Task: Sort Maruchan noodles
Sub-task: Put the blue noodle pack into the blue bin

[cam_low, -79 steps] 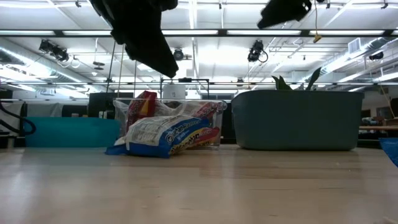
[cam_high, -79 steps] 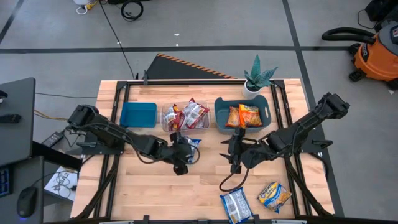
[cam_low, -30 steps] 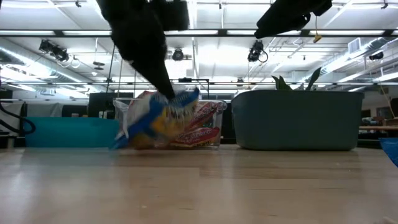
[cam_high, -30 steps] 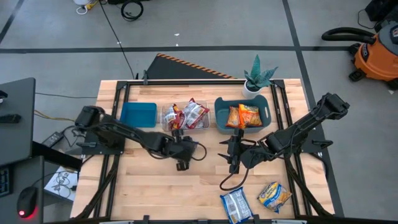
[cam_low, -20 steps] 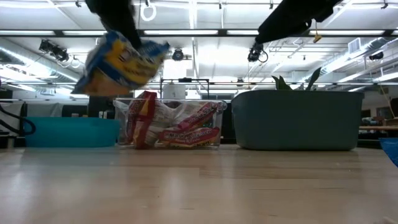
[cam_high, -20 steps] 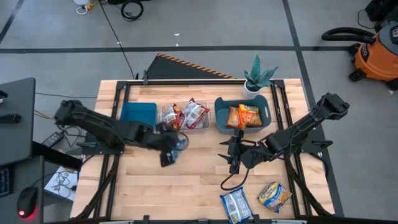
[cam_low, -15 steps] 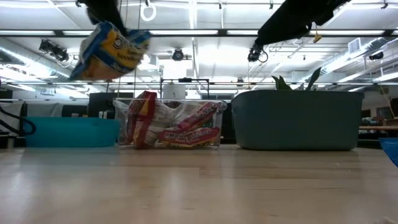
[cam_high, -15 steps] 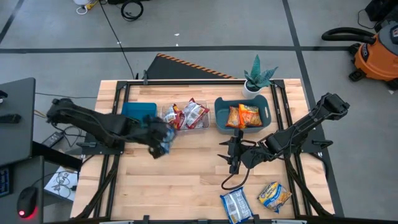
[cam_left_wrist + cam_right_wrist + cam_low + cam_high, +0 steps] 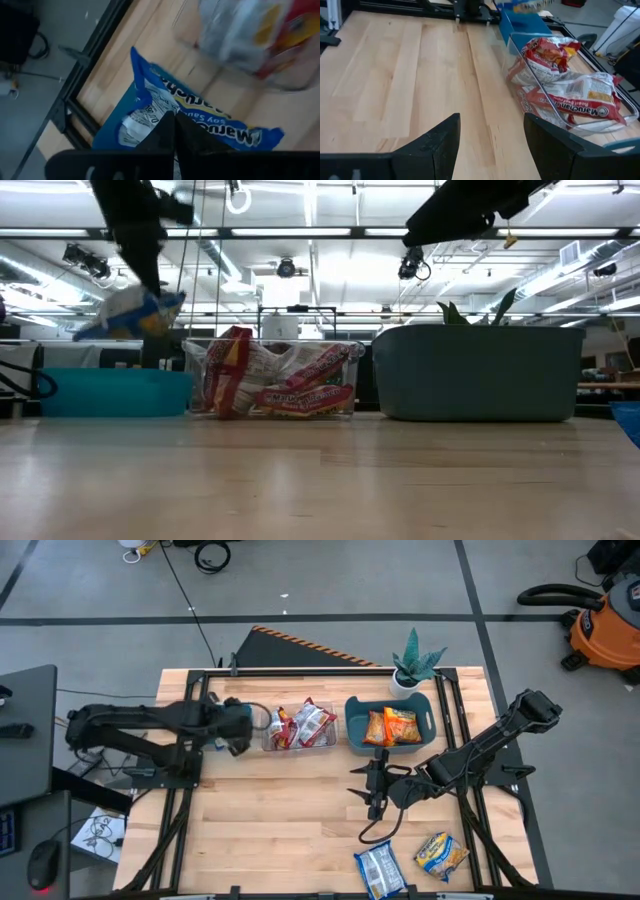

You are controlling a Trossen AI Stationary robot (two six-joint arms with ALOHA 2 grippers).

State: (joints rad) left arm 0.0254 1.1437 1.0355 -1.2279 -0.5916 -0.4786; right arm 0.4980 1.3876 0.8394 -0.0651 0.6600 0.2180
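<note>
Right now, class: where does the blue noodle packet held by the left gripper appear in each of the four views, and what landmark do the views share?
High view: mostly hidden under the left gripper, above the blue bin.
Low view: blue packet hangs upper left, over the blue bin.
Left wrist view: packet fills the centre, pinched in the shut fingers.
Right wrist view: blurred blue shape at the top edge, probably the packet.
Shared landmark: the clear tub of red packets.

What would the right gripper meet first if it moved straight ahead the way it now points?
Probably nothing nearby: the open right gripper faces bare table, passing beside the clear tub of red packets. Depth is uncertain.
</note>
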